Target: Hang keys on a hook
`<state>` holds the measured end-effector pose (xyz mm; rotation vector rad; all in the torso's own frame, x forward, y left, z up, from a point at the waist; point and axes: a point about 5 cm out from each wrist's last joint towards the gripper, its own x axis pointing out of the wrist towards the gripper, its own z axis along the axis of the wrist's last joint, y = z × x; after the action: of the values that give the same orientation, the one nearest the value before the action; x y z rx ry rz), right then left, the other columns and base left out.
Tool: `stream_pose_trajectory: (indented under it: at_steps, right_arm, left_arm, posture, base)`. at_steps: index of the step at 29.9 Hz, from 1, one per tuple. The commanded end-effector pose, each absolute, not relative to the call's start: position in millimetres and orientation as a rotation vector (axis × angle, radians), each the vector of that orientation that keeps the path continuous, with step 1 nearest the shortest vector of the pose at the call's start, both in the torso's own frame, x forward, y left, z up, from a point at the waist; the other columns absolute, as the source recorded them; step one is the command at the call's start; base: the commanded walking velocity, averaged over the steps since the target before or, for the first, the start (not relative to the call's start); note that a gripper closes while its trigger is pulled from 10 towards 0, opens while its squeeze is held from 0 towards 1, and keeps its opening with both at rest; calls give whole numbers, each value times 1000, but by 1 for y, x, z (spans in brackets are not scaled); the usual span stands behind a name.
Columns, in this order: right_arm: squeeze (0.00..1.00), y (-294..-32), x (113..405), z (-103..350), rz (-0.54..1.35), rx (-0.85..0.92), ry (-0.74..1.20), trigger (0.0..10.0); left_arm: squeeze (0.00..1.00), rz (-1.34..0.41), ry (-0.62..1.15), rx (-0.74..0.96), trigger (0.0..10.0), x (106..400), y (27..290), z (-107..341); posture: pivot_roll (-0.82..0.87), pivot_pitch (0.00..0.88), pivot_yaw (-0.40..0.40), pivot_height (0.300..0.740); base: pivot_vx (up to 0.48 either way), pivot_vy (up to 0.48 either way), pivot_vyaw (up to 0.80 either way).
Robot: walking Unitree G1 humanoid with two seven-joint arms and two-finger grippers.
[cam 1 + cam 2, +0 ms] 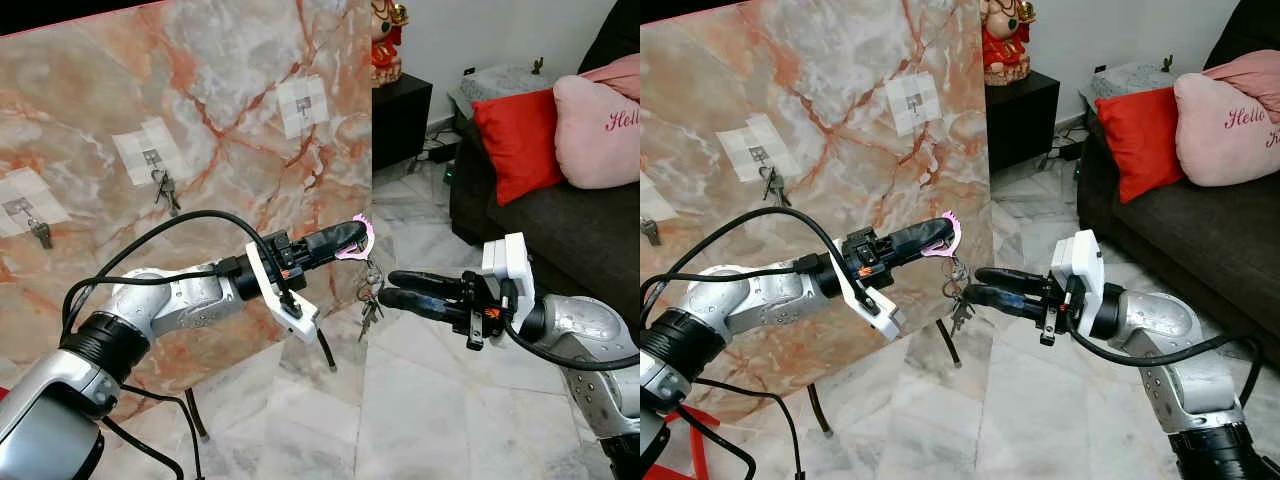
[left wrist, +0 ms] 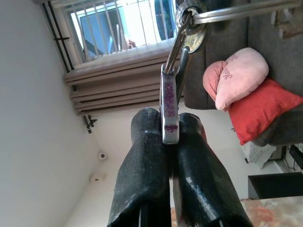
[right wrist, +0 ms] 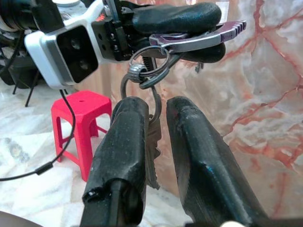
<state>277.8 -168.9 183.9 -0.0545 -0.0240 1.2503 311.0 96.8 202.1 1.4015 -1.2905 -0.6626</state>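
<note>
You're in a home living room: dark sofa (image 1: 560, 215) at right with a red cushion (image 1: 520, 140) and pink pillow (image 1: 600, 120), marble-tile floor (image 1: 440, 400), figurine (image 1: 388, 38) on a black cabinet (image 1: 402, 115) far back, curtained barred window (image 2: 123, 28).

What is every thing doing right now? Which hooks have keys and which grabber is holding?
left gripper: shut on the purple carabiner
keys: dangling from the carabiner, not hung yet
right gripper: open, fingers either side of the keys
left hook: has keys
middle hook: has keys
right hook: empty
</note>
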Motion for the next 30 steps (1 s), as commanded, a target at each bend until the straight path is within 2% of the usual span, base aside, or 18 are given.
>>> stream_pose_trajectory:
  at_steps: [1,23,24,25,26,27,30]
  right_arm:
    - [0,-165,279,185,1261,-63,-34,10000]
    - [0,-159,277,181,1293,-15,-31,10000]
    - [0,-159,277,181,1293,-13,-31,5961]
    - [0,-159,277,181,1293,-13,-31,5961]
    - [0,-159,277,181,1296,-11,-32,2745]
    - [0,-159,277,181,1298,-6,-31,0]
    - [0,-159,277,181,1298,-2,-32,0]
  left_arm:
    - [0,-636,-1291,1376,10000,311,98,207]
    - [0,-637,-1288,1350,10000,310,96,209]
    - [0,-637,-1287,1350,10000,310,96,209]
    - [0,-637,-1287,1350,10000,310,96,209]
    - [0,-638,-1286,1350,10000,310,96,209]
    - [0,-639,-1284,1350,10000,311,96,209]
    - [0,-640,-1283,1349,10000,311,96,208]
  posture:
    - [56,15,82,740]
    - [58,18,84,740]
    - [58,17,83,740]
    - [58,17,83,740]
    - [58,17,83,740]
    - [58,17,83,740]
    - [58,17,83,740]
  base:
    - [0,0,0]
    - [0,0,0]
    - [0,0,0]
    - [0,0,0]
    - [0,0,0]
    - [0,0,0]
    - [0,0,0]
